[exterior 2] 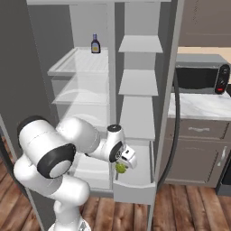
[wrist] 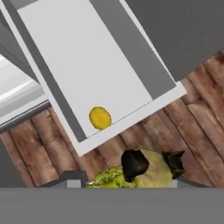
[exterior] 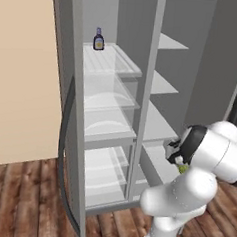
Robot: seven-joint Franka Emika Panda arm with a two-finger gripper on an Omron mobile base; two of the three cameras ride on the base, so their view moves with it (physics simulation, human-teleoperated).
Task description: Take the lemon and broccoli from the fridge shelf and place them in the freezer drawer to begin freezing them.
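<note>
While the gripper [wrist: 153, 162] pinches the broccoli [wrist: 151, 175] between part-closed fingers above the open freezer drawer [exterior 2: 133, 189], a release here risks dropping it on the wood floor [wrist: 192, 113], since the hand view seems to put it just past the drawer's front lip. The lemon [wrist: 100, 117] already lies inside near that lip. A dark bottle [exterior: 99, 40] stands on the fridge shelf [exterior: 112, 62], well clear.

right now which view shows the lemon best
The hand view: the lemon lies plainly in the freezer drawer, near a front corner. The right base view gives the drawer, but the gripper with the broccoli covers that spot.
</note>
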